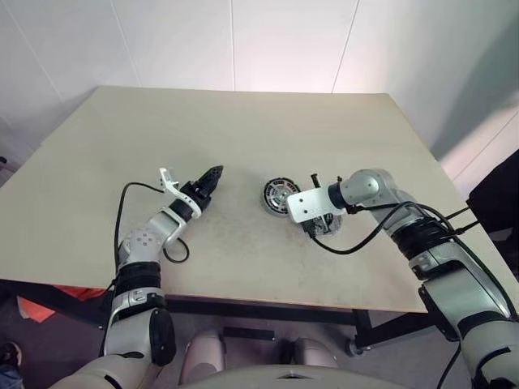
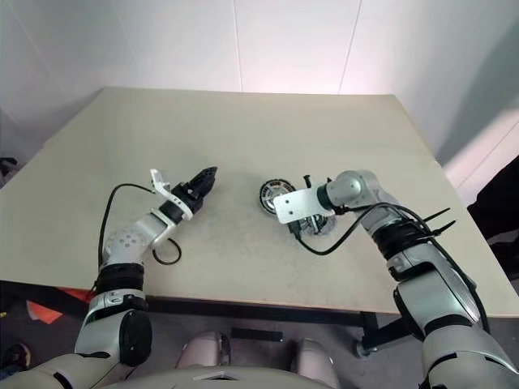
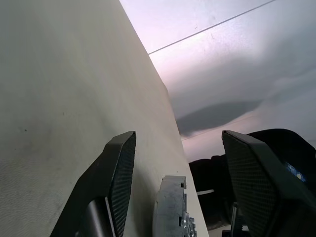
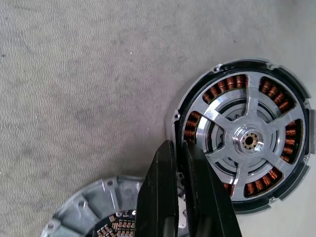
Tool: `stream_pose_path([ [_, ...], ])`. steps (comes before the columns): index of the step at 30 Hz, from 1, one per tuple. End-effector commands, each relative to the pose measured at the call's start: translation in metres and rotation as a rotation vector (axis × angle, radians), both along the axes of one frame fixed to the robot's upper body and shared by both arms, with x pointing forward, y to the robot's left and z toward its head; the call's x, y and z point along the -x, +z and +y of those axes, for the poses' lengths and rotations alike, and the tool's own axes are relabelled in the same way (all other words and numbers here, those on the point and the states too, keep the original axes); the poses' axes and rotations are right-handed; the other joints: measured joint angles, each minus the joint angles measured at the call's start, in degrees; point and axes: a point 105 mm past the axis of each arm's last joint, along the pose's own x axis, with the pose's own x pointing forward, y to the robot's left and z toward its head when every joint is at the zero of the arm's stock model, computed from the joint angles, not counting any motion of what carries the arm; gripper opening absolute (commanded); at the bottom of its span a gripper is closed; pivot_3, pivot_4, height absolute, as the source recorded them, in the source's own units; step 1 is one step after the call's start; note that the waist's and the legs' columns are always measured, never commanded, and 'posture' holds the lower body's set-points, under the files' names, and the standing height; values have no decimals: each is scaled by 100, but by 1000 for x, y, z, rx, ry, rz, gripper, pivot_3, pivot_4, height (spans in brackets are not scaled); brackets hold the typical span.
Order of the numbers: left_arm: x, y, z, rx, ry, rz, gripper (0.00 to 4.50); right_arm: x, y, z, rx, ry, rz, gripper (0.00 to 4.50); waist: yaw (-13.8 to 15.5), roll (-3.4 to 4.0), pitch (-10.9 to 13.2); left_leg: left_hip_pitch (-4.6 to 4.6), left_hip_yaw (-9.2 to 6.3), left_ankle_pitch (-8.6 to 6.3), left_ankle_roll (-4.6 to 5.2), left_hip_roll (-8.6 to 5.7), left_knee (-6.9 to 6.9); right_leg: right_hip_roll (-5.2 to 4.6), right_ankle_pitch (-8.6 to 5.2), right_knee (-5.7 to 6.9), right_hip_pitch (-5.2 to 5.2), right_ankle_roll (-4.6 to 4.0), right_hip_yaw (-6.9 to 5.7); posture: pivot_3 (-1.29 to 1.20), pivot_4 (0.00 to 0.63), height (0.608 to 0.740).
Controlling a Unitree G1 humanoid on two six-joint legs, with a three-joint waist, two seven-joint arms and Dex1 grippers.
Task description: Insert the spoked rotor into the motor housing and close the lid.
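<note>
On matte table, round copper-wound motor housing; spoked rotor inside.

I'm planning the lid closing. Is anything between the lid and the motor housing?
Only the right gripper, shut, reaching down over the gap between the lid and the motor housing. Nothing else lies on the table between them.

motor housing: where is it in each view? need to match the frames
Left eye: motor housing, table centre, just left of the right gripper.
Right eye: same spot.
Left wrist: cannot tell.
Right wrist: right of frame, copper windings visible under silver spokes.
Shared landmark: right gripper, shut, beside the housing.
</note>
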Motion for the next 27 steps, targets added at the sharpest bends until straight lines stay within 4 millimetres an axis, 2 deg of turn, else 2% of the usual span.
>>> stream_pose_path([
  [1,-2,11,2,-3,9,-42,2939,4,12,19,-34,87,-70,15,-6,0,0,0,0,0,0,0,0,0,0,0,0,0,0,0,0,740],
  [12,-2,9,2,1,12,-34,2939,27,28,58,-110,221,-91,15,-5,-2,2,0,0,0,-2,3,-1,1,0,0,0,0,0,0,0,740],
  [16,-1,8,0,3,8,-31,2939,26,31,61,-105,229,-102,15,12,-4,4,3,-2,-9,-19,2,-1,1,0,0,5,0,1,0,0,740],
  [19,-1,7,-1,4,4,-30,2939,16,30,58,-83,199,-150,15,7,-5,4,4,-2,-9,-21,2,-1,1,0,0,6,0,1,0,0,740],
  [27,-1,7,-3,5,0,-26,2939,13,32,52,-50,211,-163,15,4,-6,5,2,-2,-9,-21,2,-1,1,0,-1,3,0,0,0,0,740],
])
